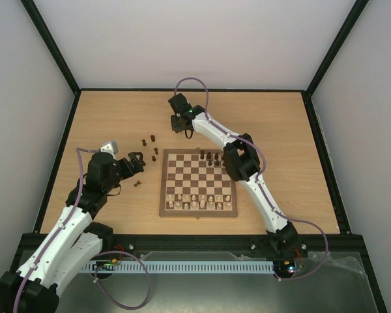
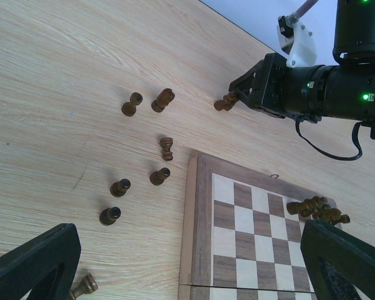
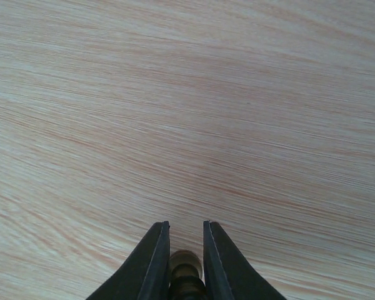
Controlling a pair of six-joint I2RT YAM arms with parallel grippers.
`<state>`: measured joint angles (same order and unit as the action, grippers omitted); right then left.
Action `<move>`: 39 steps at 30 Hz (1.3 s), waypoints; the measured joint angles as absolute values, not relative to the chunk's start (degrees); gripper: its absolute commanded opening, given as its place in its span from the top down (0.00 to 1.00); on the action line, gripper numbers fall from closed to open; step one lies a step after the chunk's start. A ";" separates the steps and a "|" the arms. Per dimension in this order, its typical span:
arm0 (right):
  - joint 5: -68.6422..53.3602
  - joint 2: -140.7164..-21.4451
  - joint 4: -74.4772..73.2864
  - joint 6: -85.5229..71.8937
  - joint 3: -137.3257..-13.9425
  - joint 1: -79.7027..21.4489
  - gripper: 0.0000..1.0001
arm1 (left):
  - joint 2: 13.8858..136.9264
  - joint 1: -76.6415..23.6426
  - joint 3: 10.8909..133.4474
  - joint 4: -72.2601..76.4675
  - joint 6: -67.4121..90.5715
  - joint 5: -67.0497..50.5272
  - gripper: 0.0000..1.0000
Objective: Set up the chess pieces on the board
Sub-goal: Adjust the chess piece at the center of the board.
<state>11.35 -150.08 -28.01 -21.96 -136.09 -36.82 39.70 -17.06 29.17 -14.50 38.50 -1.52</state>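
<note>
DARK PIECE IN TRANSIT: The right end effector (image 1: 182,125) is clamping a dark chess piece (image 2: 227,102) over the bench (image 1: 280,124), beyond the far-left corner of the board (image 1: 199,177); the left end effector (image 1: 139,163) is gaping wide, empty. Loose pieces (image 2: 119,187) are lying on the bench beside the board. Held upright, the piece is probably not risking slipping free or toppling the back-rank pieces (image 1: 210,156).

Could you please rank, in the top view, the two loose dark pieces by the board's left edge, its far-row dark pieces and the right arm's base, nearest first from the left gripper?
From the left gripper:
1. Two loose dark pieces, on the table just left of the board.
2. Far-row dark pieces, right of centre.
3. Right arm's base, near-right table edge.
</note>
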 measured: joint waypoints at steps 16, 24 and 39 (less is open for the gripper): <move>21.21 -147.30 -29.45 -21.26 -130.96 -36.40 0.84 | 39.35 -17.06 29.15 -14.52 38.50 -1.54 0.01; 22.65 -144.29 -29.30 -21.80 -124.27 -33.41 0.85 | 39.31 -17.06 29.15 -14.52 38.50 -1.56 0.01; 19.68 -137.99 -28.03 -22.28 -113.60 -29.06 0.73 | 39.31 -17.06 29.15 -14.52 38.50 -1.80 0.01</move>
<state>19.68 -137.99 -28.03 -22.28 -113.60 -29.06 39.31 -17.06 29.15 -14.52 38.50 -1.80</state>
